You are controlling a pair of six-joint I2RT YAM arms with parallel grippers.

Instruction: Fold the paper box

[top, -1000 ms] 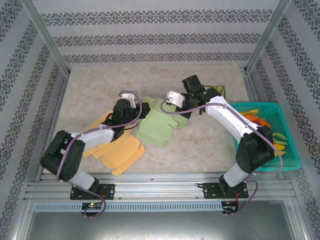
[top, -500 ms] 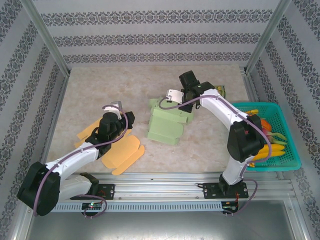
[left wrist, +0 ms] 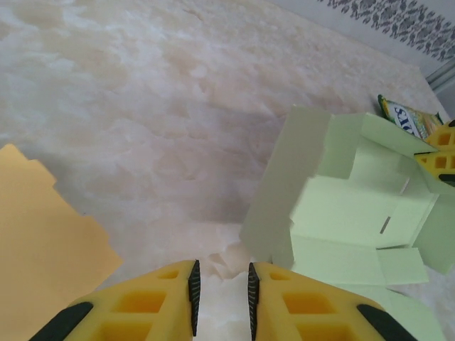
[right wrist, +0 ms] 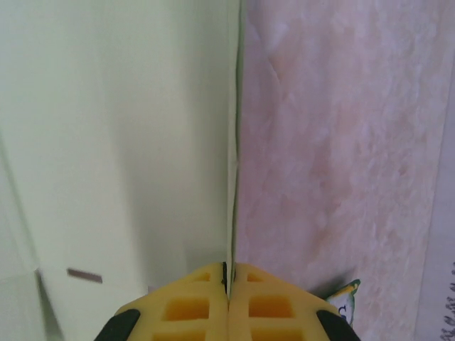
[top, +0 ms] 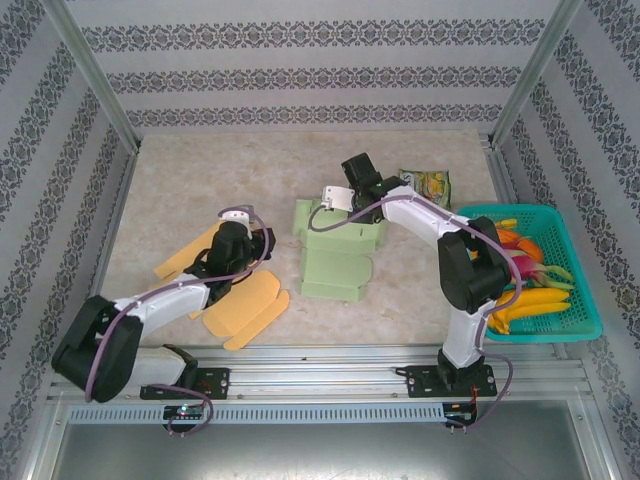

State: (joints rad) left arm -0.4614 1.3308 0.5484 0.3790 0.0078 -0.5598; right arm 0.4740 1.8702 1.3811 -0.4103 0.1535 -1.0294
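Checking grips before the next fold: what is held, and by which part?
Right fingers pinch the green paper box by a panel's thin edge; left fingers hold nothing.

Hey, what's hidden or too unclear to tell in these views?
Top view: where the right gripper pinches the green box is hidden under its wrist.
Right wrist view: box cut off by frame edges, overall shape unreadable.
Left wrist view: snack bag print partly covered by the box.
Top view: basket contents too small.

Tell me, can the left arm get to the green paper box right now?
Probably yes. The left gripper faces the green box across bare table, nothing between them; the right gripper pinches a panel on its far side.
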